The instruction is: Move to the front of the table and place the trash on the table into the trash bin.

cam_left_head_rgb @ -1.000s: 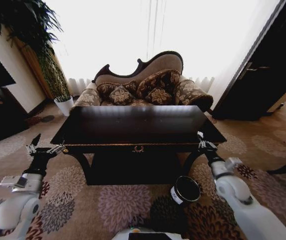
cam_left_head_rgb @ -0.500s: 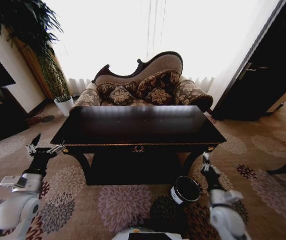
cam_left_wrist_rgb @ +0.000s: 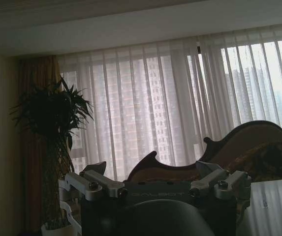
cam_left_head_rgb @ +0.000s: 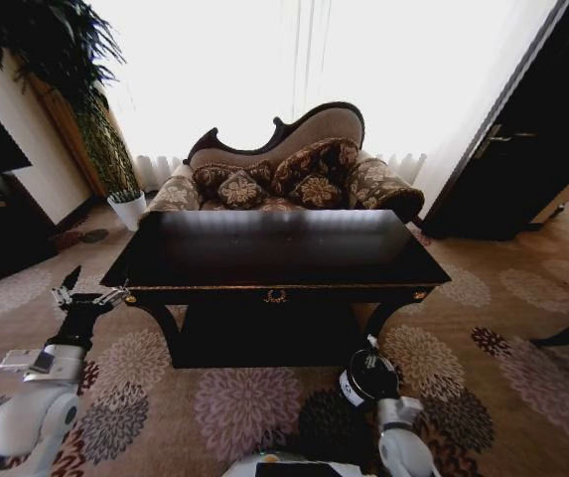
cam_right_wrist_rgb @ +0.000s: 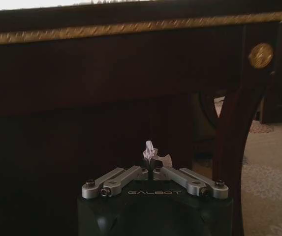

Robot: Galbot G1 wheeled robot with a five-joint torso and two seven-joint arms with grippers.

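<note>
Clamped together on a small white paper wad (cam_right_wrist_rgb: 152, 153), the jaws of the right gripper (cam_right_wrist_rgb: 152, 169) are pinching it at their tips, as the right wrist view is showing, with the crumpled paper sticking up past the fingertips against the dark front of the table. Spread apart and holding nothing, the jaws of the left gripper (cam_left_wrist_rgb: 156, 183) are facing the curtained window in the left wrist view.

From the head camera, the table (cam_left_head_rgb: 274, 248) is filling the middle of the scene, its glossy black top reflecting the window light, its gold ornament sitting on the front rail at about six o'clock from the top's centre. Beyond it, at twelve o'clock, a patterned sofa (cam_left_head_rgb: 284, 169) is standing before the bright curtains, and a tall plant (cam_left_head_rgb: 56, 60) in a white pot is rising at about ten o'clock. A flower-patterned carpet (cam_left_head_rgb: 234, 397) is spreading under everything.

Standing on the carpet, the trash bin (cam_left_head_rgb: 366, 383) is sitting at about five o'clock from the table, just beside its front right leg, mouth tilted toward the camera and white label showing. The right gripper (cam_left_head_rgb: 370, 348) is hovering right over the bin's rim. The left gripper (cam_left_head_rgb: 87, 296) is hanging near the table's front left corner, at about eight o'clock.
</note>
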